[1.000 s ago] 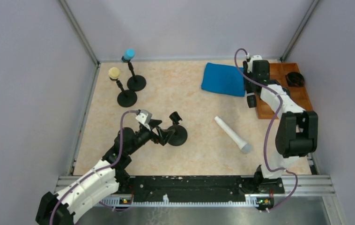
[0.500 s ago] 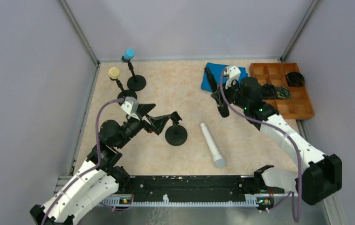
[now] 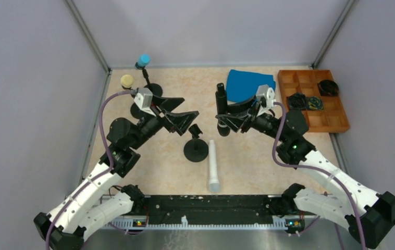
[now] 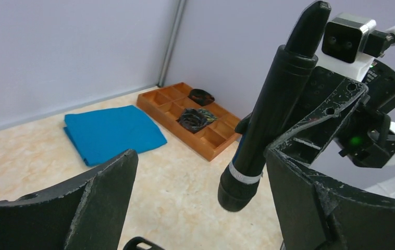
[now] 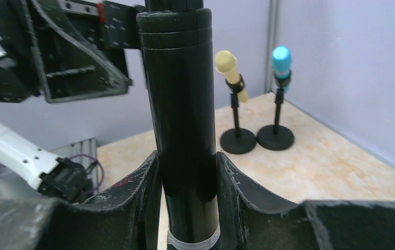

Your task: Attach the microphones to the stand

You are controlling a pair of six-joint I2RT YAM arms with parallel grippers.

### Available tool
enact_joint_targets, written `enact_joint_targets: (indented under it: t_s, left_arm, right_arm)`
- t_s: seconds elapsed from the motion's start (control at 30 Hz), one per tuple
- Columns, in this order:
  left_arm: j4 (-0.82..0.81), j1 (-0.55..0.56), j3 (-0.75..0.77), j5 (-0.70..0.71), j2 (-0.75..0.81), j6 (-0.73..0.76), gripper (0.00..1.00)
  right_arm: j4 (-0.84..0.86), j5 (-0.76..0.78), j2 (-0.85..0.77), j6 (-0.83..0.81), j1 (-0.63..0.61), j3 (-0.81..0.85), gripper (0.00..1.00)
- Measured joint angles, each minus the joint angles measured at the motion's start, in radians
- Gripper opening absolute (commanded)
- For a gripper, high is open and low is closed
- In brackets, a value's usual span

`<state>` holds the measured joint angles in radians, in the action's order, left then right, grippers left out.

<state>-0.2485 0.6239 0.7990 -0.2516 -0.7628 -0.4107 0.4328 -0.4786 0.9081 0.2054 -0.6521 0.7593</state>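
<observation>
My right gripper (image 3: 225, 119) is shut on the black microphone (image 3: 220, 107) and holds it upright, head down, above the table centre; its fingers (image 5: 146, 203) clamp the barrel (image 5: 182, 114). My left gripper (image 3: 189, 107) hangs open just left of it, and the black microphone (image 4: 276, 104) shows beside its right finger (image 4: 310, 208), untouched. The empty stand (image 3: 196, 149) sits below and between both grippers. The white microphone (image 3: 213, 165) lies flat near the front. The light blue microphone (image 3: 143, 60) and the cream microphone (image 3: 127, 80) sit in stands at the back left.
A blue cloth (image 3: 248, 83) lies at the back centre-right. An orange compartment tray (image 3: 336, 117) holding small dark items stands at the back right. Grey walls close in the left, back and right sides.
My right arm swung from the tray side to the centre, carrying the black microphone. My left gripper lifted off the empty stand and opened wider. The white microphone shifted left and turned nearly straight.
</observation>
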Motion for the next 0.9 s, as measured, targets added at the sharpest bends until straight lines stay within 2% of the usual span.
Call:
enact_joint_targets:
  t_s: [0.1, 0.43, 0.67, 0.9]
  left_arm:
    - [-0.051, 0.0, 0.0, -0.042, -0.035, -0.019, 0.99]
    - [-0.254, 0.0, -0.016, -0.189, -0.06, -0.033, 0.98]
    - [-0.309, 0.002, -0.017, -0.249, -0.083, -0.031, 0.87]
    - [-0.312, 0.002, -0.021, -0.277, -0.106, -0.03, 0.81]
  right_arm:
    - [0.046, -0.016, 0.014, 0.036, -0.03, 0.0, 0.0]
    - [0.023, -0.042, 0.099, 0.084, -0.092, 0.03, 0.0]
    - [0.008, -0.114, 0.137, 0.087, -0.114, 0.071, 0.0]
    - [-0.023, -0.182, 0.148, 0.074, -0.133, 0.113, 0.0]
